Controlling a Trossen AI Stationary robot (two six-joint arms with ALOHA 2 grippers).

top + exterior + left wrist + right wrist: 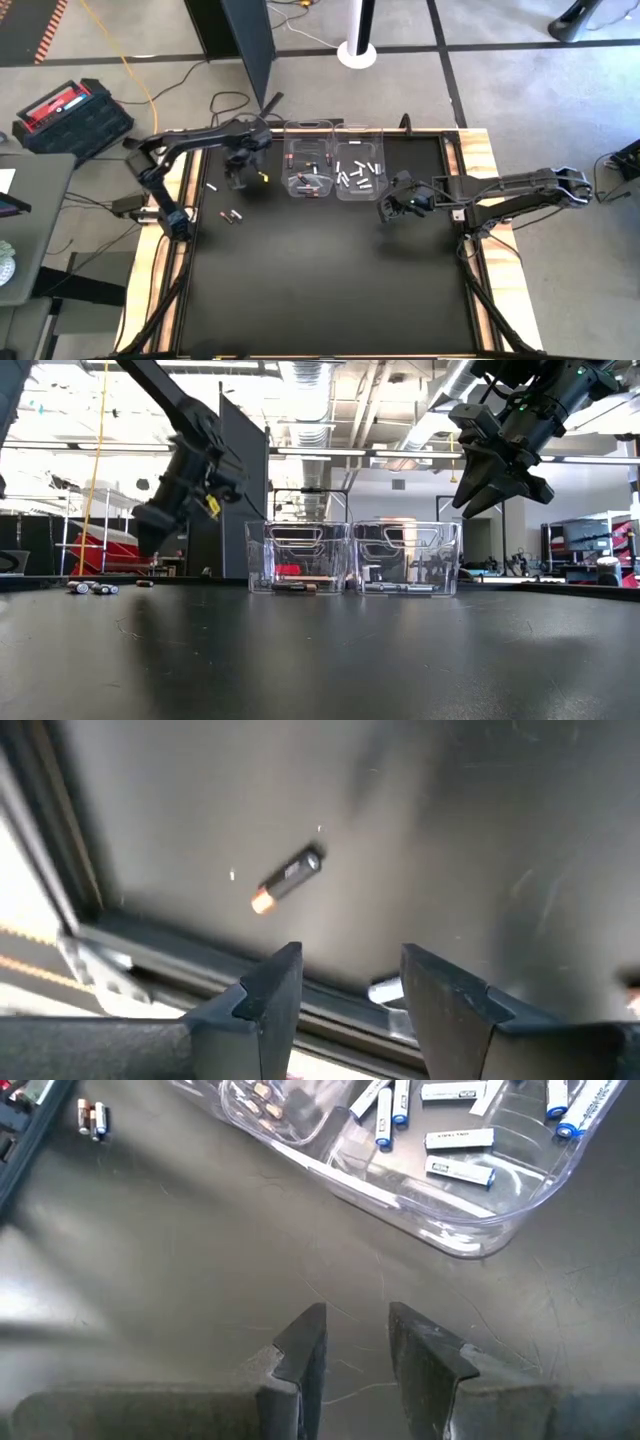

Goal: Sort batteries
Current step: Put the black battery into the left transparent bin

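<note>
While left hand (343, 990) hovers, dark battery (287, 879) nears table edge (130, 935).

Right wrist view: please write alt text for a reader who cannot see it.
The right gripper, fingers open and empty, hangs above the black table just short of a clear plastic bin holding white cylindrical batteries with blue ends. Two dark copper-tipped batteries lie farther off.

White batteries (459, 1138) with blue ends fill the right clear bin (500, 1230); dark copper-tipped batteries (268, 1100) fill the left clear bin (305, 130). A black, orange-ended battery (287, 880) lies on the black table (330, 270).
</note>
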